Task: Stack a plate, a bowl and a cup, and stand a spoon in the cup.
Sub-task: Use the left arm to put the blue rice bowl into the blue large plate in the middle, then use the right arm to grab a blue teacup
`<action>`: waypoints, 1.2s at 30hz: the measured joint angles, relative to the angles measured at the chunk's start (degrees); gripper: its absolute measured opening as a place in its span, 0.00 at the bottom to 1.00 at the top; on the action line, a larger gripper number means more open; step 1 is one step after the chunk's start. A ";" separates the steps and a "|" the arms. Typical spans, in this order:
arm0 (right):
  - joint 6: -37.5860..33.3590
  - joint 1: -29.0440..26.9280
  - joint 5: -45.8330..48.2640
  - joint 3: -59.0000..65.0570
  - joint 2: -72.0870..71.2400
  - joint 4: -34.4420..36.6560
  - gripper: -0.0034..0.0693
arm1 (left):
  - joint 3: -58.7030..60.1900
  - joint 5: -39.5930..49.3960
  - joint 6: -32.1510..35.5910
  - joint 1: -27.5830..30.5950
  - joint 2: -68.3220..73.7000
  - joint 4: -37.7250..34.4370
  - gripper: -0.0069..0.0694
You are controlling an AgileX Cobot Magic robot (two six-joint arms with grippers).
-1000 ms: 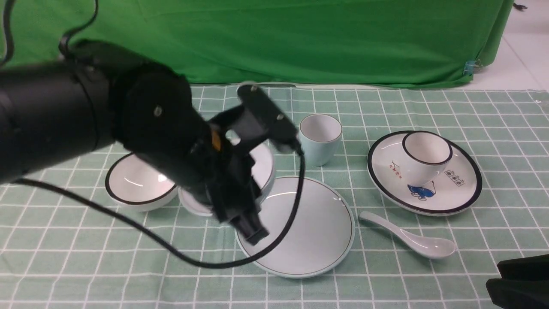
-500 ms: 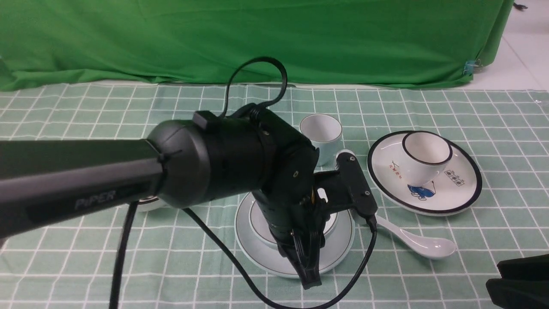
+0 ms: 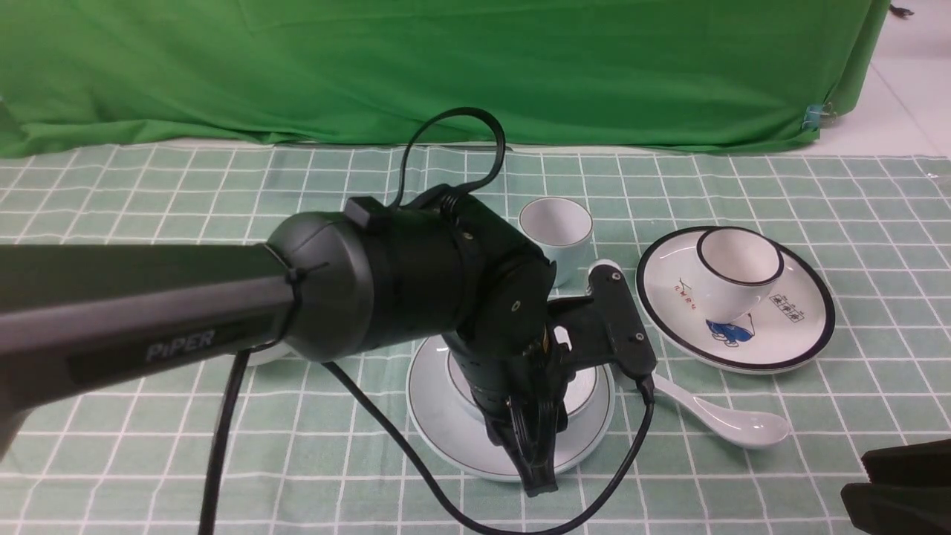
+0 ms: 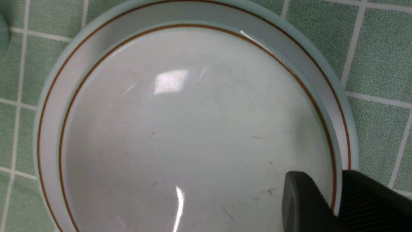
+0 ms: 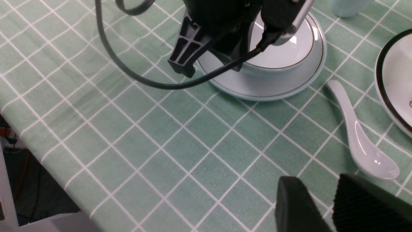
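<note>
The bowl (image 4: 193,129) sits in the plate (image 4: 48,129) on the desk (image 5: 161,145), its rim loose between the opening left jaws, one inside, one outside. The right jaws, narrowly parted and empty, hover near the spoon (image 5: 354,135).

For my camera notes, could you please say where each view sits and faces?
Front view: between the arms, facing forward to the green backdrop; shows left arm, right gripper.
Left wrist view: on that wrist, looking down into the bowl; left gripper straddles its rim.
Right wrist view: on that wrist, facing the spoon; its fingers show.
All share the bowl on the plate.
</note>
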 joint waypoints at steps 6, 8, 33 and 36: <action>0.44 0.00 -0.55 -0.04 0.00 0.00 0.41 | 0.00 0.05 -2.50 0.00 -0.25 -0.01 0.45; 0.73 0.00 -1.13 -0.06 0.00 0.00 0.45 | 0.00 0.10 -4.55 0.00 -1.49 -1.08 0.52; -11.94 -5.53 12.82 -45.48 55.32 0.22 0.52 | 29.69 -9.09 -24.14 7.68 -65.43 -10.83 0.10; -13.96 -5.97 15.75 -54.69 64.08 0.22 0.56 | 36.98 -15.11 -24.08 7.68 -75.11 -12.42 0.10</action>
